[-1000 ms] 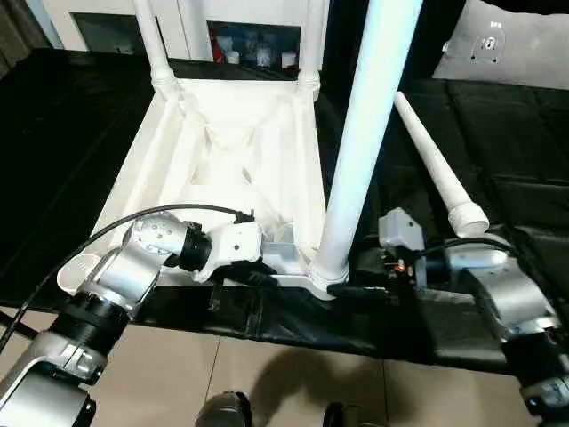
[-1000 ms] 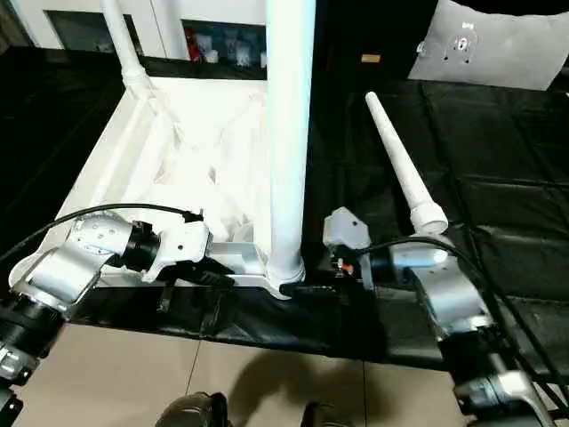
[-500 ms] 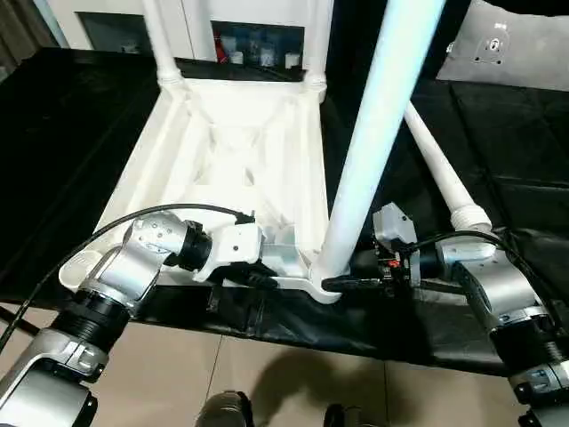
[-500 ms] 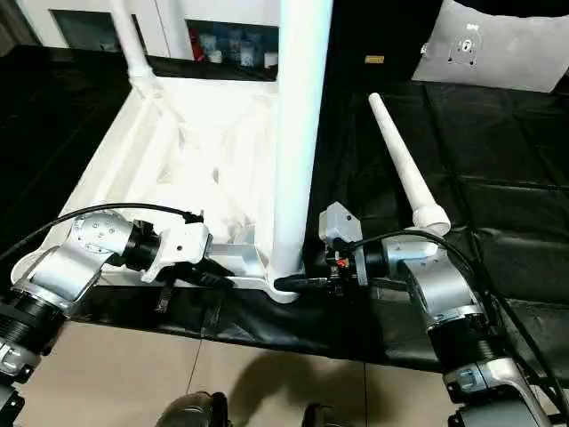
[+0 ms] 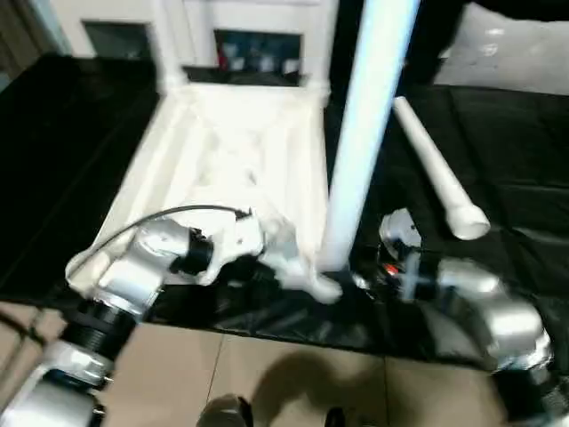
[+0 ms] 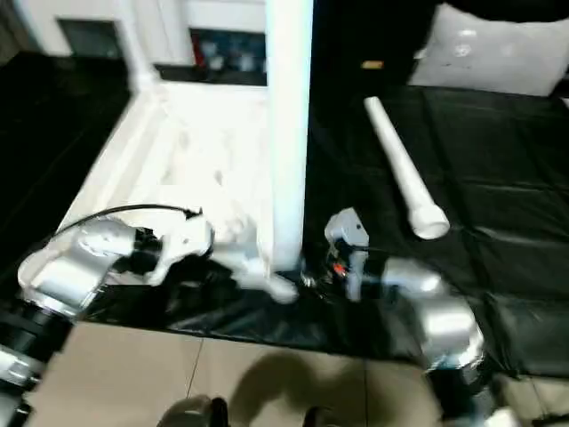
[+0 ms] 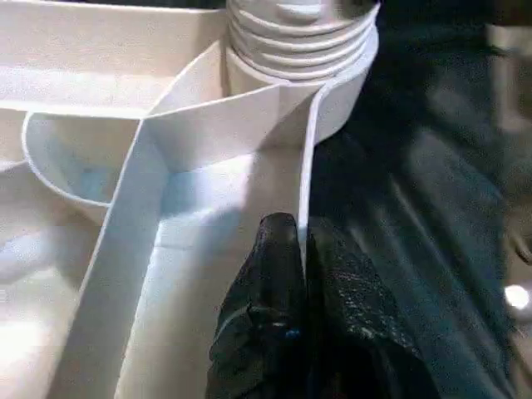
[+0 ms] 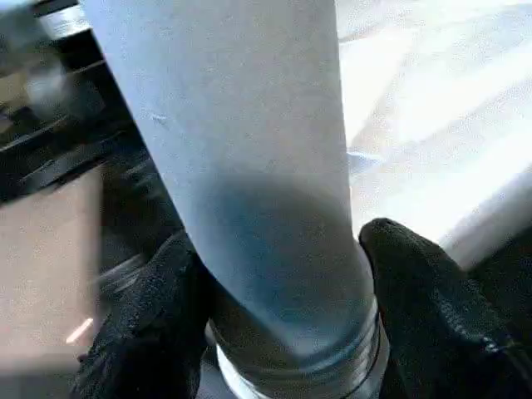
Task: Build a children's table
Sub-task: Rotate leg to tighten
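1. You have one all-white plastic square table top [image 5: 227, 160], lying upside down with its ribbed underside up on the black mat-covered table [image 5: 71, 151].
2. Count four white tapered tubular legs. Three stand upright in corner sockets: two at the far corners [image 5: 166, 44], [image 5: 322, 44], and one near leg [image 5: 360, 124] at the corner closest to you, rising out of the top of the head views.
3. The fourth leg [image 6: 404, 173] lies loose on the mat to the right of the top, wide end toward you, apart from the top.
4. Your left end effector [image 7: 301, 249] is closed, its two black fingers pinching the thin white edge wall of the top just beside the near leg's socket.
5. Your right end effector [image 8: 278, 274] has one black finger [image 8: 154, 307] on each side of the near leg's base, just above its threaded collar; both fingers sit against the tube.
6. No brand, label or writing can be read on anything.
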Motion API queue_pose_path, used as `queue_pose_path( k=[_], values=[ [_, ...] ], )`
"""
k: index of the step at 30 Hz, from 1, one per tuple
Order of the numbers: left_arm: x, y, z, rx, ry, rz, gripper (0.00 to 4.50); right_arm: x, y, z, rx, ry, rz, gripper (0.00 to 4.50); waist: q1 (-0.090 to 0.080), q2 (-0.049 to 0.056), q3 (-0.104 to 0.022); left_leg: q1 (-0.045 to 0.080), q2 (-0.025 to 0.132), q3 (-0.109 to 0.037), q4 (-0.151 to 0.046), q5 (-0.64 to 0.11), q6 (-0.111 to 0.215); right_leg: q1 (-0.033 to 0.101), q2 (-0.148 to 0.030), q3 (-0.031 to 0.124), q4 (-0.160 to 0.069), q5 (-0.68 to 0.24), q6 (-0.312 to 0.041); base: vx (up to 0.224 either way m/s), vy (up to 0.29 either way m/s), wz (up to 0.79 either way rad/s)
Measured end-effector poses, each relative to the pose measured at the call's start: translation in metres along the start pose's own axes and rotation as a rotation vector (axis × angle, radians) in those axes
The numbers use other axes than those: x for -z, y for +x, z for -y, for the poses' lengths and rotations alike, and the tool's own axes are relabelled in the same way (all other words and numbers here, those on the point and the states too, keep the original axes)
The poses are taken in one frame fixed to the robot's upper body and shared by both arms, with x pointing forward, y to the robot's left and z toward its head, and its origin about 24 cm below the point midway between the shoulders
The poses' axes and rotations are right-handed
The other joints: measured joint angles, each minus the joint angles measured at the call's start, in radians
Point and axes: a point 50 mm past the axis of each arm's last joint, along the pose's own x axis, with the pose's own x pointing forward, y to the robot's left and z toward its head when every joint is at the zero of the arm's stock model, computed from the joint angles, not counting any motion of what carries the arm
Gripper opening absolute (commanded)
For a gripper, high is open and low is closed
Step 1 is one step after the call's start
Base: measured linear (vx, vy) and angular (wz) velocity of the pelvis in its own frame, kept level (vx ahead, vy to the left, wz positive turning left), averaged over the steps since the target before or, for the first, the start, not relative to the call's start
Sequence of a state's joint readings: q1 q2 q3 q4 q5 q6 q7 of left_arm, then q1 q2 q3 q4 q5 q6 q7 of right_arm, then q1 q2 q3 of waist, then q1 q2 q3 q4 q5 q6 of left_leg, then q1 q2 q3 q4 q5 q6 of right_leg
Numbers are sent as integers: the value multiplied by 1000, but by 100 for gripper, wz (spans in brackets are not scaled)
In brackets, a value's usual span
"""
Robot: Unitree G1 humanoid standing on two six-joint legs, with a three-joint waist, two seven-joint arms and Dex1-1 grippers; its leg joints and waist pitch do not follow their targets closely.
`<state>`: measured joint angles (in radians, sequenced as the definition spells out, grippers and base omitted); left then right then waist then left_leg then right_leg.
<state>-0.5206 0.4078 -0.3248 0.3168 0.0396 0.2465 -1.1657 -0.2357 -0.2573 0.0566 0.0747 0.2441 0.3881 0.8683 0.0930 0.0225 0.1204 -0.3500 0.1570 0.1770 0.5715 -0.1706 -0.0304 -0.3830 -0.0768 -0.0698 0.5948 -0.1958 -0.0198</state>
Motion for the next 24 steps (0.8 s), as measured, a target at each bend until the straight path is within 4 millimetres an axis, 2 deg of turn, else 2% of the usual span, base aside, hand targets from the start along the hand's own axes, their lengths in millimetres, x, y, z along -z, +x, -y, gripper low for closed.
queue_pose_path(
  k=[3,7,9,10,11,12,13,14,15,16,17,18,20,23,24],
  values=[
    [-5,13,0,-77,-48,19,0,-1,8,1,178,29,34,250,-17,4,1,0,-2,-3,-15,0,0,3,0,-6,-26,-7,7,-17,9,-4],
    [-12,26,-3,-195,-90,17,0,-4,29,-3,388,88,83,250,-46,5,5,-1,-3,-3,-18,0,0,4,-2,-10,-44,-8,7,-17,16,-4],
    [-16,31,-5,-252,-113,16,0,-7,39,-2,481,114,97,250,-59,10,10,0,-2,-8,-19,-1,0,5,-4,-24,-58,-9,7,-61,43,-7],
    [-18,34,-6,-282,-124,17,0,-10,45,-1,526,122,103,250,-65,14,14,-1,-1,-10,-22,-1,0,16,-7,-34,-65,-13,7,-59,42,-6],
    [-20,35,-6,-303,-127,17,0,-13,49,-1,560,130,109,250,-65,19,20,-7,-1,-9,-24,-1,0,17,-9,-38,-54,-25,6,-107,48,-7],
    [-24,37,-7,-314,-128,15,0,-14,51,0,594,137,115,250,-61,16,22,-10,-4,-2,-28,-1,0,10,-14,-29,4,-61,-13,-90,-10,15],
    [-27,40,-7,-324,-120,15,0,-13,49,1,619,154,122,250,-42,-1,17,-17,-8,30,-30,0,0,16,-17,5,73,-89,-19,-90,-10,15],
    [-29,38,-7,-334,-110,20,0,-18,52,1,617,149,137,285,-35,-31,12,-13,-17,36,-28,-1,-2,3,-25,31,63,-81,33,68,-104,14],
    [-29,37,-8,-342,-108,24,0,-21,54,2,613,143,146,320,-28,-26,13,-24,-23,12,-10,-11,-11,-1,-30,22,62,-77,33,127,-81,-21],
    [-30,36,-7,-340,-104,27,0,-22,55,2,610,144,152,320,-16,-10,9,-39,-28,-24,-4,-7,-14,4,-28,4,59,-68,29,127,-81,-21],
    [-30,36,-6,-335,-101,31,0,-22,55,1,608,146,157,327,-12,1,6,-41,-22,-34,-4,22,-11,4,-23,-7,57,-62,28,83,-7,-32],
    [-30,36,-5,-332,-98,31,0,-21,56,0,606,149,163,340,-15,4,3,-43,-15,-35,-4,29,-9,3,-13,-8,51,-55,23,58,-2,-16],
    [-30,31,-6,-332,-83,27,0,-21,58,0,595,149,165,355,-21,-1,0,-45,-8,-34,-12,31,-12,1,-2,-4,36,-34,10,29,-1,-8],
    [-25,22,-6,-325,-62,20,0,-14,58,-1,554,153,152,374,-24,-1,0,-45,-6,-30,-18,31,-12,-2,1,0,34,-33,10,0,0,0],
    [-24,21,-7,-322,-55,18,0,-14,57,-1,544,149,155,399,-24,-1,0,-45,-4,-29,-18,31,-12,-2,2,0,33,-33,10,0,0,0]
  ],
)
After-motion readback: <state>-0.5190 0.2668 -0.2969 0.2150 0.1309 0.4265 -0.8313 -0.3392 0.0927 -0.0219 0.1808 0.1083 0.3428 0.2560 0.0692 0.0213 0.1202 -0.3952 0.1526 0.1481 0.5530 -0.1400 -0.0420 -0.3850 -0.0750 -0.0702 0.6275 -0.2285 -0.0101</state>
